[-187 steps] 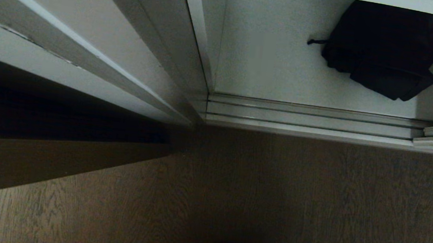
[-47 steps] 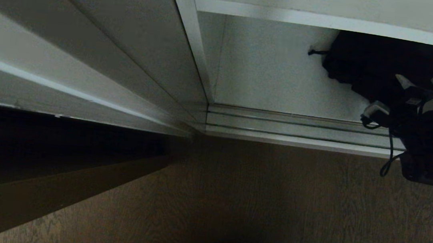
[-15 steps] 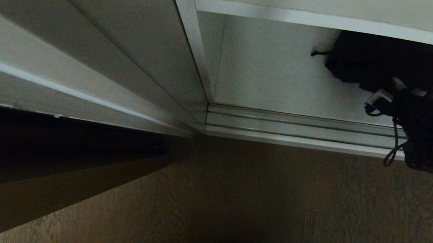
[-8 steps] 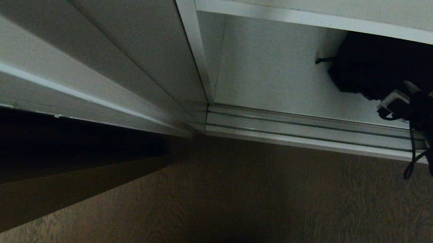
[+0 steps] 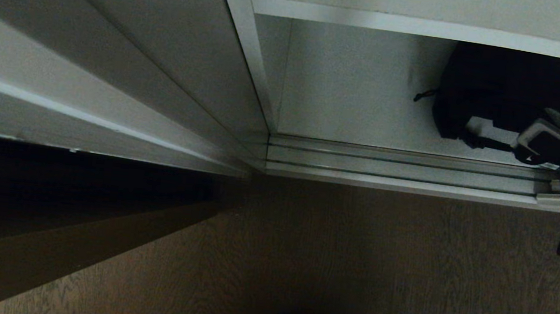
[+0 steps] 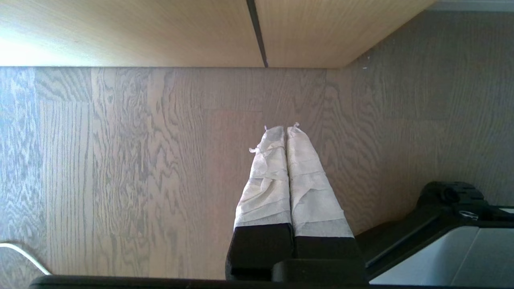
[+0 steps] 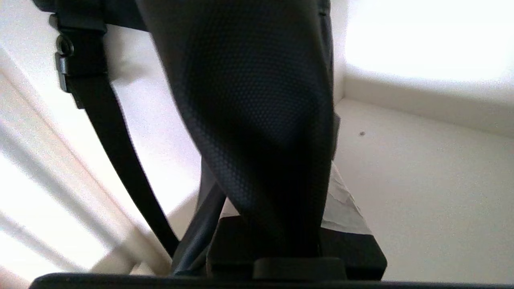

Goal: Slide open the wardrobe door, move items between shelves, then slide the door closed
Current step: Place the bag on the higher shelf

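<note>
My right claw (image 7: 281, 224) is pinched on a padded fold of the black bag (image 5: 505, 92), which sits on the white bottom shelf (image 5: 349, 91) at the far right; it looks soft, floppy and fairly light, so I'd grip thick fabric, not the dangling strap (image 7: 108, 132).

Head view dim and grainy, floor (image 5: 351, 268) in deep shadow. Right wrist view blown out with glare behind the black bag (image 7: 257, 120), which is soft-focus. Left wrist view evenly lit, sharp.
</note>
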`<state>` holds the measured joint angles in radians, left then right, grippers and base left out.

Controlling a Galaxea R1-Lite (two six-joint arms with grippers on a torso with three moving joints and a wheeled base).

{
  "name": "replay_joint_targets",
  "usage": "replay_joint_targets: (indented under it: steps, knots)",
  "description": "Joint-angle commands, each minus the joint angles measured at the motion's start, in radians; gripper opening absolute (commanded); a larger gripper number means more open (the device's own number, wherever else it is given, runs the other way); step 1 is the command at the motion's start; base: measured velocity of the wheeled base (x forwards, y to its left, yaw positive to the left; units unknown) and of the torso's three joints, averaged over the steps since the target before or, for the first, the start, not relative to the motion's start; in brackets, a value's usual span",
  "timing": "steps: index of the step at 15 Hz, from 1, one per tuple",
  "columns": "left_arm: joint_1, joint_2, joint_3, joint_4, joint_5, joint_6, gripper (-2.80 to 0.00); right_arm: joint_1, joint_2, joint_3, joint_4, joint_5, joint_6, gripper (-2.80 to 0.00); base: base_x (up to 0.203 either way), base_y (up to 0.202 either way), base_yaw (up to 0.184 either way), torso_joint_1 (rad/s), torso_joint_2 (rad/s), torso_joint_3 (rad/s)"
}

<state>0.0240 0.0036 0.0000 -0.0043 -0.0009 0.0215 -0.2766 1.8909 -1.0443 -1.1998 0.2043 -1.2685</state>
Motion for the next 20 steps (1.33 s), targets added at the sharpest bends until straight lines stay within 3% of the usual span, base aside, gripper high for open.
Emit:
replay_joint_targets:
  steps: [1, 7, 14, 16, 20]
  knots:
    - [0.001, 0.001, 0.0, 0.0, -0.001, 0.0, -2.8, -0.011, -0.112, 0.11, -0.007, 0.015, -0.007, -2.8, 0.0, 0.0, 0.0, 0.0, 0.0, 0.0]
    - [0.001, 0.001, 0.0, 0.0, 0.001, 0.0, -2.8, -0.024, -0.288, 0.264, 0.021, 0.054, -0.008, -2.8, 0.0, 0.0, 0.0, 0.0, 0.0, 0.0]
    - [0.001, 0.001, 0.0, 0.0, -0.001, 0.0, -2.8, -0.047, -0.576, 0.436, 0.183, 0.065, 0.001, -2.8, 0.0, 0.0, 0.0, 0.0, 0.0, 0.0]
    - [0.001, 0.001, 0.0, 0.0, -0.001, 0.0, -2.8, -0.049, -0.67, 0.455, 0.283, 0.062, 0.024, -2.8, 0.0, 0.0, 0.0, 0.0, 0.0, 0.0]
    - [0.001, 0.001, 0.0, 0.0, 0.0, 0.0, -2.8, -0.05, -0.862, 0.465, 0.61, 0.045, 0.035, -2.8, 0.0, 0.0, 0.0, 0.0, 0.0, 0.0]
